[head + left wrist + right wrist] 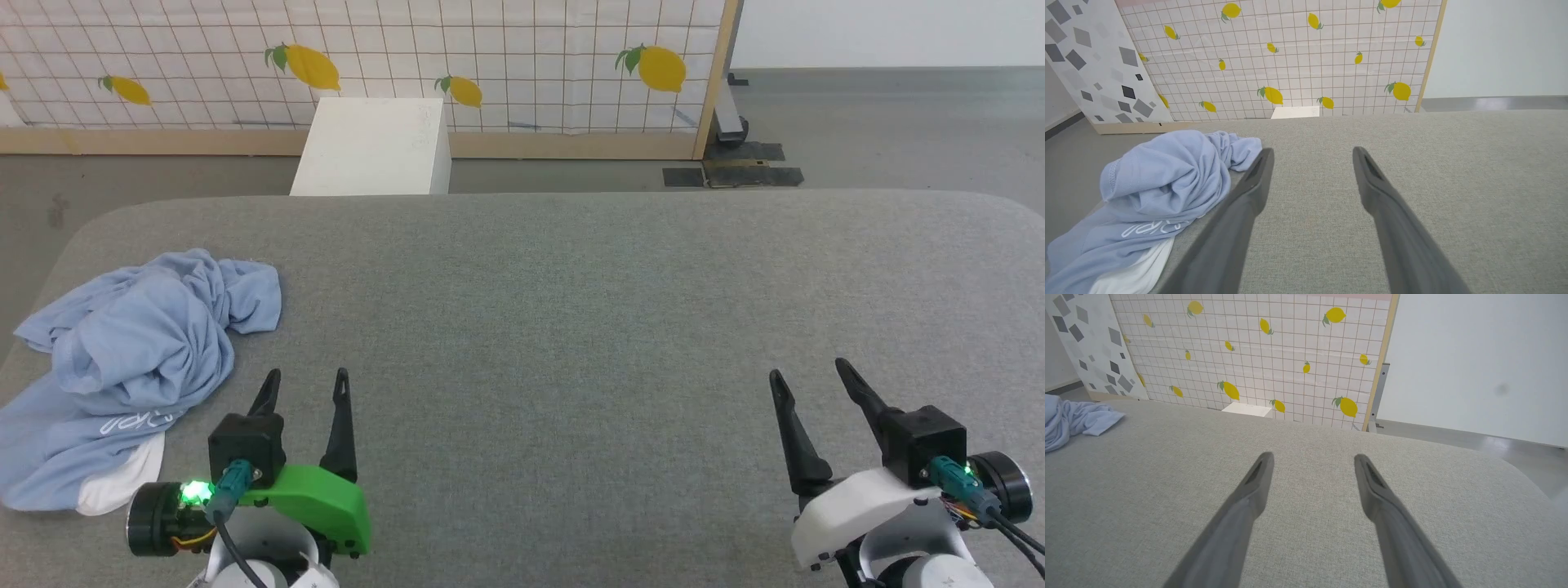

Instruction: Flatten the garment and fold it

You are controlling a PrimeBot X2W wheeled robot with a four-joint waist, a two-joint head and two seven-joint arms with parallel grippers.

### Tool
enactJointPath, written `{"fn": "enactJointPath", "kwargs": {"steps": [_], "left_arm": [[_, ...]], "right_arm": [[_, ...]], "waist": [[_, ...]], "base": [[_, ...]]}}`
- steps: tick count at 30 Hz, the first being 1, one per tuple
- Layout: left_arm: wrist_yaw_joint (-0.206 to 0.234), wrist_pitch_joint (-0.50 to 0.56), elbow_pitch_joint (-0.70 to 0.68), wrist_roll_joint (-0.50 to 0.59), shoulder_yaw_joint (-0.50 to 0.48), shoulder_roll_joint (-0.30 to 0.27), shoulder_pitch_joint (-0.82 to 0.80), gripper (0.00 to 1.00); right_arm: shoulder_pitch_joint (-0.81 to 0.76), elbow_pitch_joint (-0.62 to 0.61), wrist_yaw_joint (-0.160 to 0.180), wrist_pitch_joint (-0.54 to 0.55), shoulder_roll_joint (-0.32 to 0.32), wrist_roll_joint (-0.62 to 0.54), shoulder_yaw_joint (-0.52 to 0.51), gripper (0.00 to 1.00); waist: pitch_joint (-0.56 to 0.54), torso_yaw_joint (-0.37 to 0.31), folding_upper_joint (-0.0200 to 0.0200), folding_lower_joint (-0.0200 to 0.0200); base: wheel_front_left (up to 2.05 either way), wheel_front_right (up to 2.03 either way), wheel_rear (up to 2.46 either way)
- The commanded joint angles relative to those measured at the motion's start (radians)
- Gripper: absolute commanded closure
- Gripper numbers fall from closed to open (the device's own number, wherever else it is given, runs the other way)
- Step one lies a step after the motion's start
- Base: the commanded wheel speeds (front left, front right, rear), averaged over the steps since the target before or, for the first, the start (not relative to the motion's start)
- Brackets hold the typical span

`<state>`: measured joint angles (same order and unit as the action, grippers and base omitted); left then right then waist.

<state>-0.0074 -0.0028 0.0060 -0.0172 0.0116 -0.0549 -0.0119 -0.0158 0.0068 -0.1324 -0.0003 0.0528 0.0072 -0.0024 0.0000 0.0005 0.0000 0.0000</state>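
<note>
The garment (139, 351) is a light blue T-shirt lying crumpled in a heap at the left end of the grey padded table (571, 310). White script lettering and a white inner part show at its near edge. My left gripper (307, 374) stands open just to the right of the heap, empty. In the left wrist view the garment (1167, 175) lies beside the left finger of that gripper (1312, 150), at or just short of touching it. My right gripper (808, 369) is open and empty near the table's front right. From its wrist view (1313, 455) the garment (1069, 418) lies far off to the left.
A white box (371, 147) stands on the floor behind the table's far edge. A lemon-patterned grid screen (490, 57) runs along the back. The table's corners are rounded, and the garment reaches the left edge.
</note>
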Motion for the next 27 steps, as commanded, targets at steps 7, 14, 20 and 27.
{"fn": "enactJointPath", "kwargs": {"steps": [7, 14, 20, 27], "left_arm": [[0.018, -0.022, 0.019, -0.01, 0.013, 0.0, -0.011, 0.0], [0.029, -0.036, 0.033, -0.02, 0.019, -0.001, -0.014, 0.0], [0.042, -0.049, 0.042, -0.031, 0.021, -0.005, -0.015, 0.0], [0.058, -0.064, 0.049, -0.042, 0.023, -0.011, -0.014, 0.0]], "right_arm": [[0.006, 0.008, 0.0, -0.014, 0.0, 0.009, -0.004, 0.0], [0.01, 0.015, 0.0, -0.023, 0.0, 0.016, -0.003, 0.0], [0.015, 0.025, 0.0, -0.033, -0.001, 0.023, -0.001, 0.0], [0.019, 0.035, 0.0, -0.044, -0.001, 0.031, 0.003, 0.0]], "waist": [[-0.001, 0.014, 0.0, 0.0], [-0.002, 0.043, 0.0, 0.0], [-0.004, 0.082, 0.0, 0.0], [-0.007, 0.132, 0.0, 0.0]], "base": [[0.0, 0.0, 0.0], [0.0, 0.0, 0.0], [0.0, 0.0, 0.0], [0.0, 0.0, 0.0]]}}
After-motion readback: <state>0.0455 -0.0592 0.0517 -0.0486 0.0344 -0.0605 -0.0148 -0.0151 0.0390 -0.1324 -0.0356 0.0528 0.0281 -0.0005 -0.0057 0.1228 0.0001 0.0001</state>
